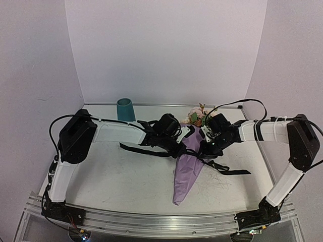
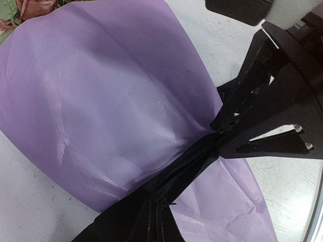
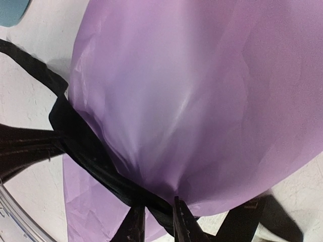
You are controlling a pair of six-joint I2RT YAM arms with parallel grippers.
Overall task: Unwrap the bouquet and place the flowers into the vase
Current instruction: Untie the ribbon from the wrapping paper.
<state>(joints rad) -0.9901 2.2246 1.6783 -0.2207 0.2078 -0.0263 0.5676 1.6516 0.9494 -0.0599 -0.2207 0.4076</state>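
The bouquet (image 1: 187,166) lies on the table, its lilac paper cone pointing toward me and its flowers (image 1: 198,115) at the far end. A black ribbon (image 2: 192,161) crosses the paper at the waist. My left gripper (image 2: 156,201) is shut on this ribbon from the left (image 1: 182,146). From the right, my right gripper (image 3: 157,204) (image 1: 203,147) pinches the same ribbon (image 3: 101,161) between narrowly parted fingers. The two grippers nearly touch. The teal vase (image 1: 125,109) stands upright at the back left; its edge (image 3: 10,10) shows in the right wrist view. Stems are hidden by the paper.
Loose ribbon ends trail over the table to the left (image 1: 136,149) and to the right (image 1: 233,171). White walls close off the back and sides. The metal rail (image 1: 151,222) runs along the near edge.
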